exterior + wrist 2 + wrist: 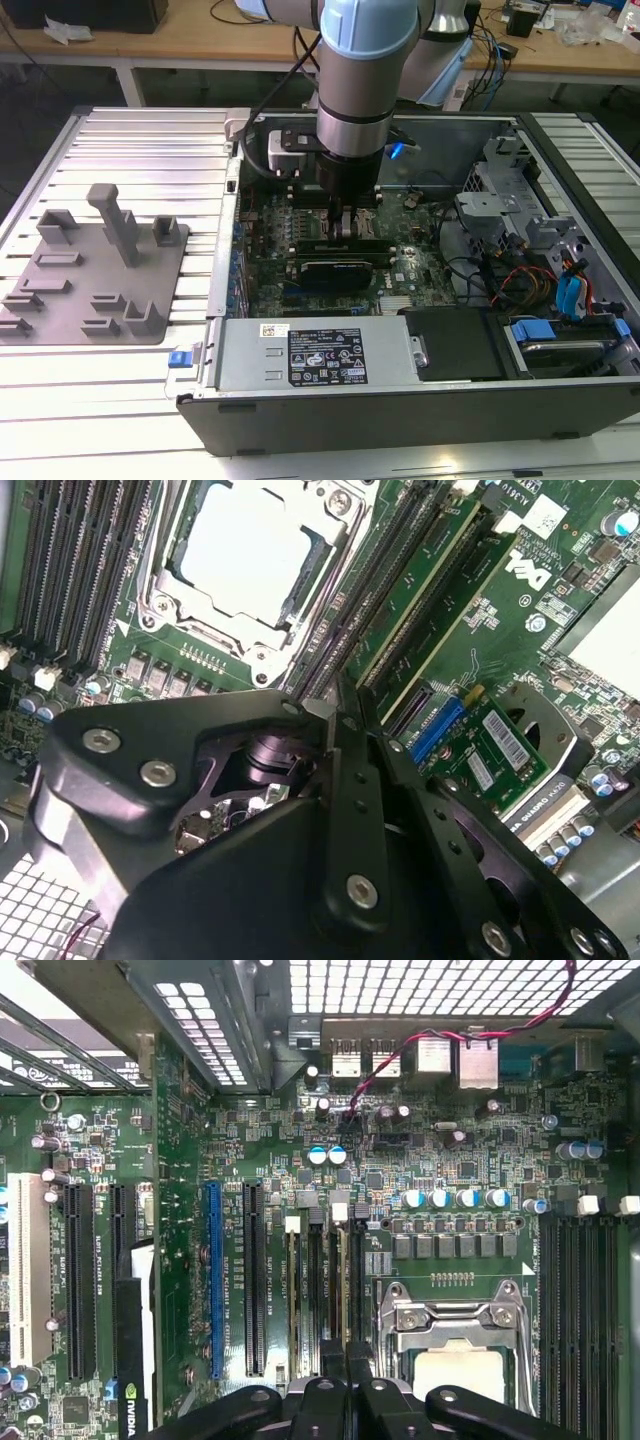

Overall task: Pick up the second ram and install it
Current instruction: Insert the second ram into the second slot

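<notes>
Ram stands seated in a slot beside the CPU socket, a twin stick just alongside. Fingers are closed together, tips at the ram's near end. The arm hangs vertically into the open case on the worktop, slots crowding both sides.

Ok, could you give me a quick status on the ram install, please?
Gripper shut, inside the case. Ram in slot beside CPU socket, end under the fingers. No obstruction seen.
</notes>
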You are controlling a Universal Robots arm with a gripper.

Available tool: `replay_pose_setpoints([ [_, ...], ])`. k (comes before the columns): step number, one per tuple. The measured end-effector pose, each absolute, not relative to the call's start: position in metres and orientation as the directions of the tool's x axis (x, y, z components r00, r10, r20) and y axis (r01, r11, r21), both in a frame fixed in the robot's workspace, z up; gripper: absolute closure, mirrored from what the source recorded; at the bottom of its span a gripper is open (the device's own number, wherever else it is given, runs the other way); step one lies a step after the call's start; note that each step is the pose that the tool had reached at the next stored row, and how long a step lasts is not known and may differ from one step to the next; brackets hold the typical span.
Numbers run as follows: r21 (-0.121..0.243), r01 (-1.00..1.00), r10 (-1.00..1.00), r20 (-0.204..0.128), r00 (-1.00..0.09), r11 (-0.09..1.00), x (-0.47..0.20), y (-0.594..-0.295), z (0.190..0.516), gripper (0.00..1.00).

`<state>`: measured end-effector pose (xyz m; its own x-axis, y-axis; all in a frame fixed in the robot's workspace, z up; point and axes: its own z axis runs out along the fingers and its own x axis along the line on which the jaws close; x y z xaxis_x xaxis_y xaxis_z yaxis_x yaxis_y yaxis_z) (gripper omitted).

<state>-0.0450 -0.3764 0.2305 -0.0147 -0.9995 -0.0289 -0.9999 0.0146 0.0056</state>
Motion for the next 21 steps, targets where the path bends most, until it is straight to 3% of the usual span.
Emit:
replay_pose_setpoints([
  [10, 0.006, -1.0, -0.999, -0.029, -0.015, 0.015, -0.045, -0.376, 0.225, 0.91],
  [12, 0.006, -1.0, -0.999, -0.029, -0.015, 0.015, -0.045, -0.376, 0.225, 0.84],
  [14, 0.006, -1.0, -0.999, -0.029, -0.015, 0.015, -0.045, -0.376, 0.225, 0.84],
  [21, 0.006, -1.0, -0.999, -0.029, -0.015, 0.015, -0.045, -0.376, 0.243, 0.84],
])
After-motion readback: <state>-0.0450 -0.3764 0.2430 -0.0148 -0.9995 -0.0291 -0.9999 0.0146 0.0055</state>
